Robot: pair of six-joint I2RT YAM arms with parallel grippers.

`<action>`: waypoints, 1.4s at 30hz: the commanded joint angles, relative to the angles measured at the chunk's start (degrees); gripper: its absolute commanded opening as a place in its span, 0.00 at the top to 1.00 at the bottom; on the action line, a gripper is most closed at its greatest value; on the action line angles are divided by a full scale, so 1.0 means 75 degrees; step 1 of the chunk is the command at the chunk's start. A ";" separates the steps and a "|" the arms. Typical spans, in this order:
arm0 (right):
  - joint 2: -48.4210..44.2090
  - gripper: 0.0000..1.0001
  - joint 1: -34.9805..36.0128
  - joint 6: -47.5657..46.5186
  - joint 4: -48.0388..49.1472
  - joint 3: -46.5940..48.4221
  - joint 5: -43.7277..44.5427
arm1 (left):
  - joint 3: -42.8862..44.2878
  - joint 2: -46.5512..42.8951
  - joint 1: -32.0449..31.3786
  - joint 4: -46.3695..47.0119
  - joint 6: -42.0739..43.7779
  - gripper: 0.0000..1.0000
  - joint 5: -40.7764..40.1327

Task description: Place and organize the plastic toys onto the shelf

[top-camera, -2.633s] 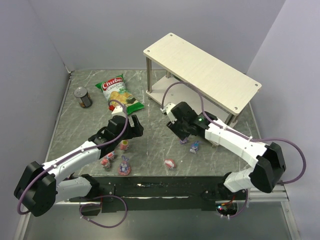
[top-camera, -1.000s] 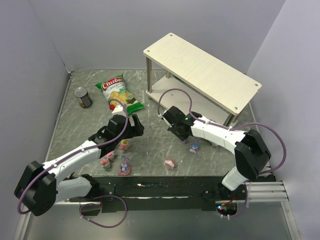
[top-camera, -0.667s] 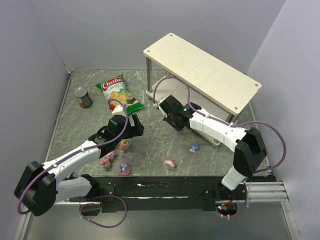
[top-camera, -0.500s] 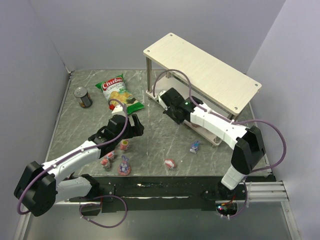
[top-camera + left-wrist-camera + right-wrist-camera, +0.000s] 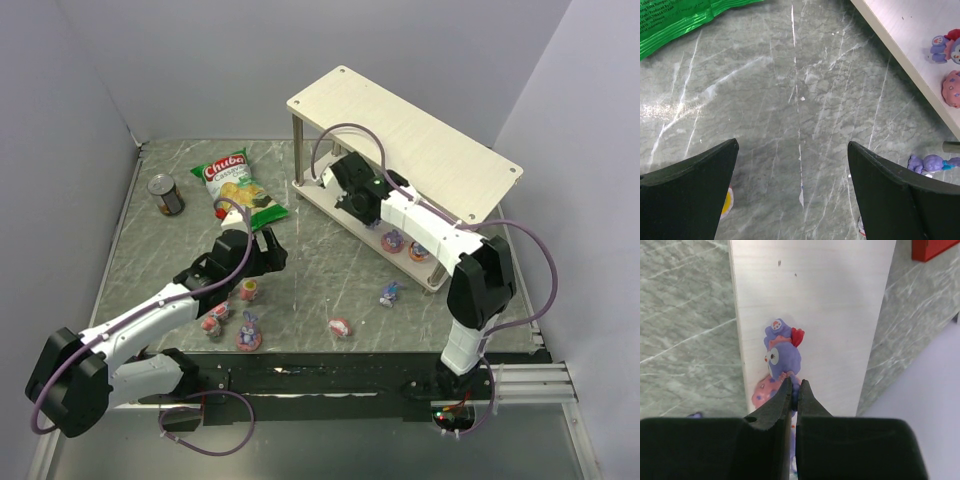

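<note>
nearest, a purple bunny toy (image 5: 247, 333) lies on the grey table (image 5: 170, 250), with a red toy (image 5: 212, 318) just left of it, a pink-red toy (image 5: 341, 326) off to the right, and a little further a pink-and-yellow toy (image 5: 249, 290) beside the left gripper (image 5: 792, 144). that gripper hangs over bare table, its fingers (image 5: 695, 190) spread wide apart. further on, a small purple toy (image 5: 390, 294) lies on the table near a front post (image 5: 433, 275) of the shelf (image 5: 400, 140). on the shelf's lower board (image 5: 840, 315) sit a purple figure (image 5: 782, 352) and a pink figure (image 5: 761, 392), close together near its front edge. the right gripper (image 5: 793, 386) is over that board, its fingers (image 5: 770, 425) drawn together to a thin slit; whether they pinch anything i cannot tell. farthest back, left of the shelf, lie the green chip bag (image 5: 238, 187) and the dark can (image 5: 167, 194).
</note>
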 commanded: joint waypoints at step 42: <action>0.0627 0.79 0.0058 -0.0803 -0.0033 0.0672 -0.0038 | -0.0351 -0.0244 0.0131 0.0441 0.0167 0.03 0.0127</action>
